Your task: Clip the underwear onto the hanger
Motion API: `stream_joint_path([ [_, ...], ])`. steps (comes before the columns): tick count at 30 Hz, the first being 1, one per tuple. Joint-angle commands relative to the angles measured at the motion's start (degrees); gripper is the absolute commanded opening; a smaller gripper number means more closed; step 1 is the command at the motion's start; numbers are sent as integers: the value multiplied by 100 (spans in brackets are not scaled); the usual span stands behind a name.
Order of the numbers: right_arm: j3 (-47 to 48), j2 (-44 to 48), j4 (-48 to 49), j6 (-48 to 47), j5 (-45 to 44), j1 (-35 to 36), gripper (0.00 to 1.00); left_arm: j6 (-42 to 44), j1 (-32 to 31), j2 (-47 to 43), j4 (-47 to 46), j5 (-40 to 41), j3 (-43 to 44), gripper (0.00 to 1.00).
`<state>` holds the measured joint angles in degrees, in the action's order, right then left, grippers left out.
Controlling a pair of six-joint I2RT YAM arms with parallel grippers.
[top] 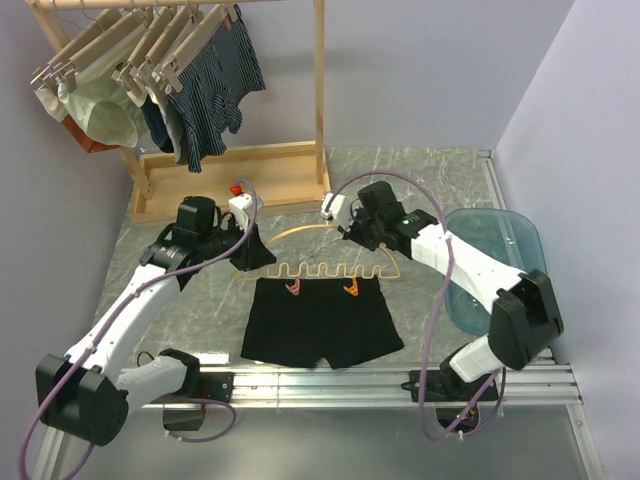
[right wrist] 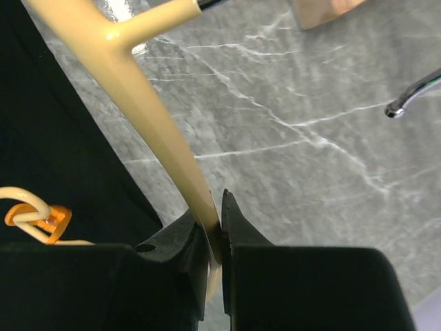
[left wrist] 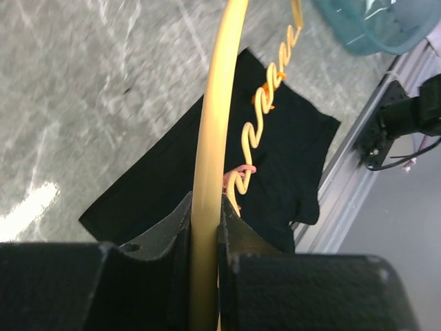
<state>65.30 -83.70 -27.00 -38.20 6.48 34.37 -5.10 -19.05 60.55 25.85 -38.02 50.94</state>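
Underwear (top: 318, 320) lies flat at lower centre of the bench (top: 430, 185); left fingers (left wrist: 169, 231) and right fingers (right wrist: 180, 238) each clamp the hanger (top: 330, 270).

A light wooden garment rack (top: 235, 175) stands at the far left of the grey marbled tabletop (top: 430, 180). Beige wooden clip hangers (top: 150, 45) on its rail carry dark blue striped shorts (top: 215, 85) and pale green underwear (top: 105, 115). A translucent blue plastic tub (top: 510, 235) sits at the right edge. A ribbed aluminium rail (top: 330, 385) runs along the near edge.
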Motion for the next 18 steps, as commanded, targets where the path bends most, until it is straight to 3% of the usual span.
stream_joint_path([
  [1, 360, -269, 468, 893, 213, 149, 0, 316, 234, 237, -563, 76, -110, 0],
  [9, 940, -1278, 432, 752, 20, 175, 0, 449, 358, 755, -799, 224, -462, 1],
  [18, 1792, -2413, 609, 585, -402, 158, 0, 774, 797, 2214, -1354, 489, -85, 6],
])
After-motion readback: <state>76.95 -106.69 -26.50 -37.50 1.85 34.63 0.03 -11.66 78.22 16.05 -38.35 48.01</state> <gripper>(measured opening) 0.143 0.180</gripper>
